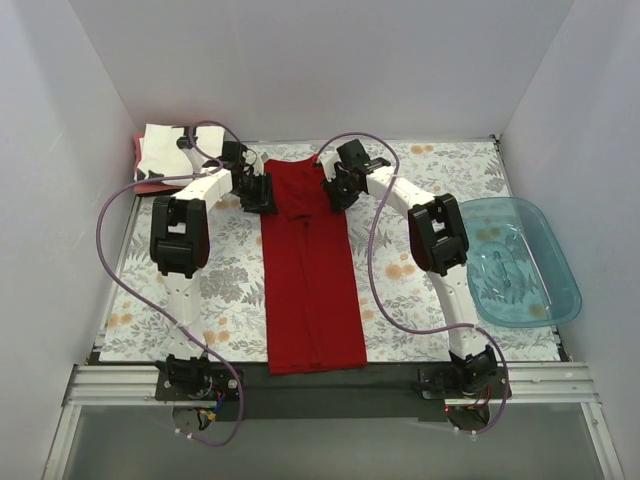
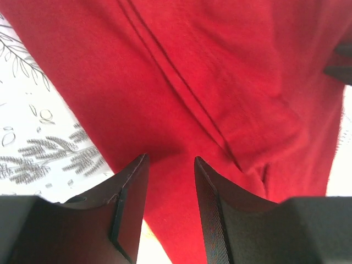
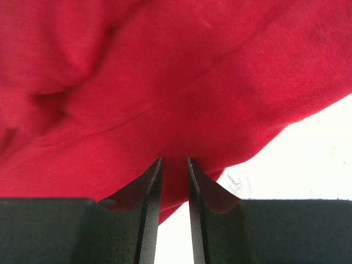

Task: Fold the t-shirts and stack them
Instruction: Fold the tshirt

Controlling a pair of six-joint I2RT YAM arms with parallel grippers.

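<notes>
Far off to the left of the dark red t-shirt (image 1: 310, 290), in the back corner, a folded white t-shirt with black print (image 1: 165, 148) lies on top of a reddish-pink t-shirt (image 1: 137, 152), of which only an edge shows. Next, my left gripper (image 2: 170, 159) sits low at the dark red t-shirt's left edge, about a quarter of the way down from its far end; its jaws stand partly open, both fingertips over the red cloth just inside the edge where it meets the floral table cloth (image 1: 225, 270), with nothing clamped. The dark red t-shirt itself lies in the middle, already folded lengthwise into a long narrow strip that runs from the far side of the table to the near edge (a few long creases run down it). At its right edge, some way down from the far corner, is my right gripper (image 3: 174, 159), jaws nearly together with red cloth in the narrow slit between them; I cannot tell whether that cloth is truly pinched. Well to the right of the dark red t-shirt rests a translucent teal tub (image 1: 545, 250). I judge the step in hand to be sliding the folded strip away from the near table edge with both open grippers pressed on its sides, ready for the crosswise fold. The next move calls for a firm grip on all layers at each corner, then lifting both corners together and carrying them toward the near hem evenly, so the strip folds square and can join the stack at the far left.
</notes>
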